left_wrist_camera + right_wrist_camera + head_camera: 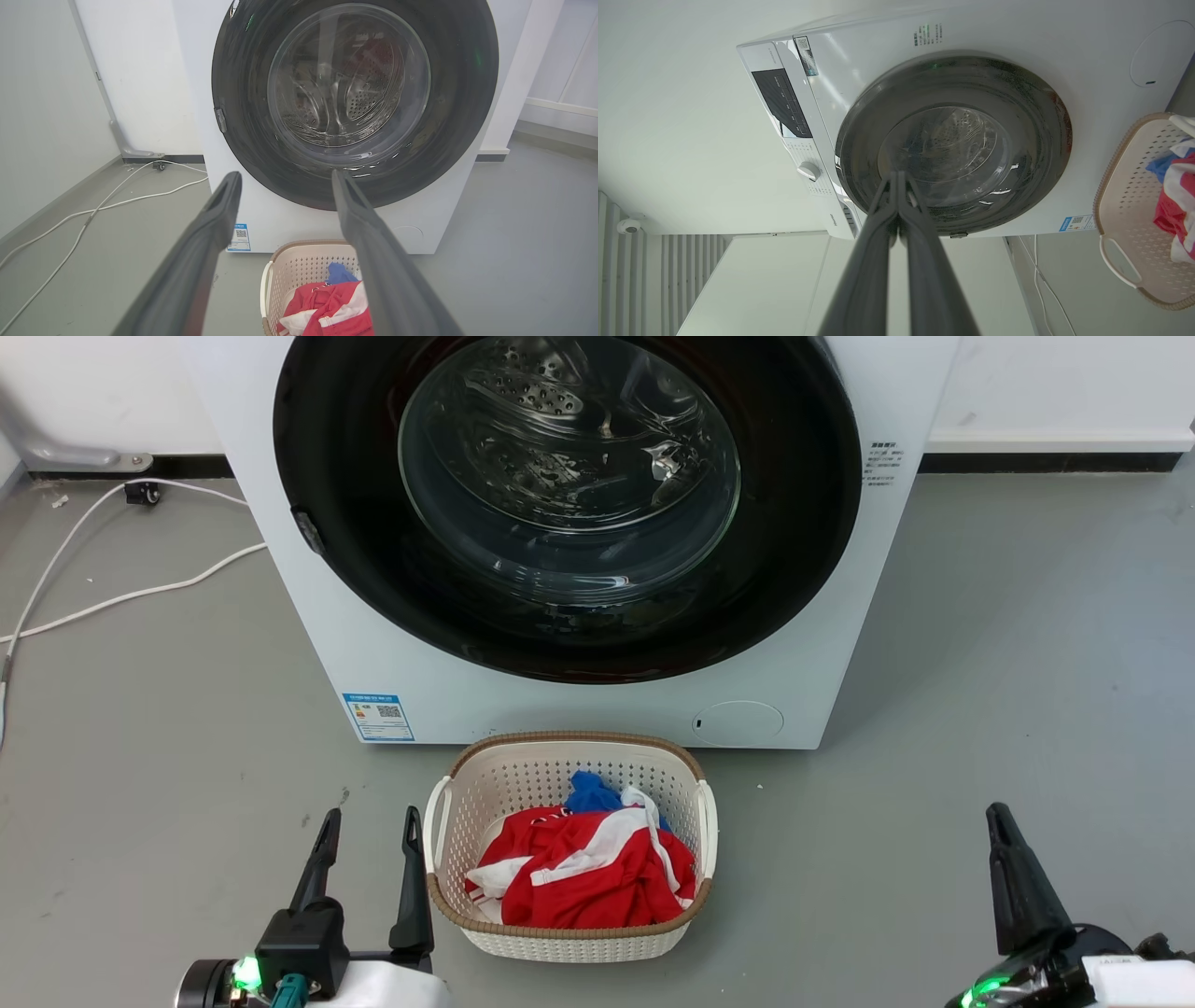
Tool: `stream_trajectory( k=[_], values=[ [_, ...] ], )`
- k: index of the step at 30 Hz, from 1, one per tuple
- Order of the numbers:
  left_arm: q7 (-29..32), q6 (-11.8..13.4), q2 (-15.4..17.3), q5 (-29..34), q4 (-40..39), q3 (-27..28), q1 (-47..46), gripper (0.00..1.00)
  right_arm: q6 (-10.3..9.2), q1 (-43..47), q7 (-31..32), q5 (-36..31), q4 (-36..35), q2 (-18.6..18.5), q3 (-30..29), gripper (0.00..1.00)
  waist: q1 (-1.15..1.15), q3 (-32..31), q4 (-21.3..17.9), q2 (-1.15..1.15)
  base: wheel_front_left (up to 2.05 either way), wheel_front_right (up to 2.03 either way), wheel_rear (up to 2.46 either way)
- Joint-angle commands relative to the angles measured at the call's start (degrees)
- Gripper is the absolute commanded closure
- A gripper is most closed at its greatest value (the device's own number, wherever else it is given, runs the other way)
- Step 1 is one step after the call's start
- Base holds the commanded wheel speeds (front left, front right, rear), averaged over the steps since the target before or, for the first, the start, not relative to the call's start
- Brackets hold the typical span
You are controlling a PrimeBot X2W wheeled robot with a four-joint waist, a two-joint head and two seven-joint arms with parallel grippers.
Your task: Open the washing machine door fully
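The white washing machine (597, 709) stands straight ahead. Its glossy black round door (336, 457) with the clear glass bowl lies flat against the front, closed. A small grey latch tab (306, 530) sits on the door's left rim. My left gripper (369, 821) is open at the lower left, well short of the machine, nothing between its fingers. My right gripper (1001, 817) is at the lower right with its fingers pressed together, empty. The left wrist view looks up at the door (233, 93) between the spread fingers (219, 210); the rolled right wrist view shows the door (1031, 121) beyond the closed fingers (896, 179).
A white laundry basket (448, 859) holding red, white and blue clothes stands on the grey floor just in front of the machine, between my arms. White cables (140, 593) trail along the floor at the left. A wall runs behind the machine.
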Motion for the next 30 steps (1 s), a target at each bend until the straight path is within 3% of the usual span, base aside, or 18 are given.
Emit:
stream_trajectory(
  k=[1, 8, 23, 30],
  values=[
    [-0.16, 0.27, -0.08, 0.34, 0.12, 0.18, 0.21, 0.00, 0.01, 1.15, 1.82, -0.18, -0.30, 0.04, -0.51, 1.00, 0.00, -0.01, 0.01, 0.00, 0.00, 0.00, 0.00],
    [-0.16, 0.50, -0.08, 0.37, 0.35, 0.34, 0.33, 0.00, 0.01, 2.00, 6.33, -0.50, -0.53, 0.04, -1.90, 1.00, 0.00, 0.02, 0.11, 0.00, 0.00, 0.00, 0.00],
    [-0.16, 1.09, -0.08, 0.92, -0.42, 0.24, 0.35, 0.00, 0.01, 1.49, 6.28, -0.76, -0.29, 0.03, -2.32, 1.00, 0.00, 0.29, 0.24, 0.00, 0.00, 0.00, 0.00],
    [-0.16, 1.32, -0.08, 1.12, -0.71, 0.09, -0.30, 0.00, 0.01, -3.33, 6.87, -1.47, 1.76, 0.01, -6.21, 1.00, 0.00, 1.21, 0.38, 0.00, 0.00, 0.00, 0.00]
  ],
)
